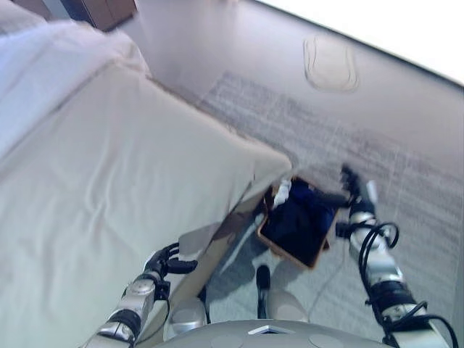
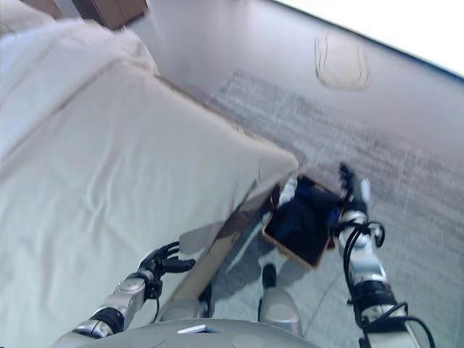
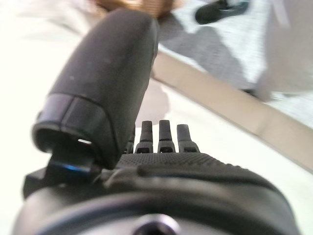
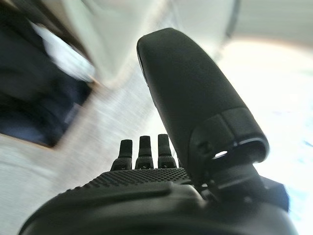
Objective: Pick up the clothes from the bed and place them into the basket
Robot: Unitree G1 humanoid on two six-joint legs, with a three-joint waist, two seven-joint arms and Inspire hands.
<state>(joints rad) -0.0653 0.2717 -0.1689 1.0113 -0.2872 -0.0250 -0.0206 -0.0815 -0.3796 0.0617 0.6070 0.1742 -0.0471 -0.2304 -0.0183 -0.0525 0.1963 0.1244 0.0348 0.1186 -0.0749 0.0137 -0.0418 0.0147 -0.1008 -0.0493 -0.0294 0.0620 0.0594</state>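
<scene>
The bed (image 1: 109,188) with a cream cover takes up the left side. A brown basket (image 1: 284,254) stands on the floor by the bed's corner, holding dark blue clothes (image 1: 301,217) and a white piece (image 1: 281,192). My right hand (image 1: 357,190) is open, fingers straight, just past the basket's right edge and holding nothing. In the right wrist view, my right hand (image 4: 146,181) has the dark clothes (image 4: 29,88) off to its side. My left hand (image 1: 168,262) is open and empty over the bed's near edge. It also shows in the left wrist view (image 3: 161,161).
A grey rug (image 1: 326,138) covers the floor beyond the basket. A pale oval object (image 1: 331,64) lies on the floor farther back. Brown wooden furniture (image 1: 109,11) stands behind the bed's head, where a white pillow (image 1: 43,58) lies.
</scene>
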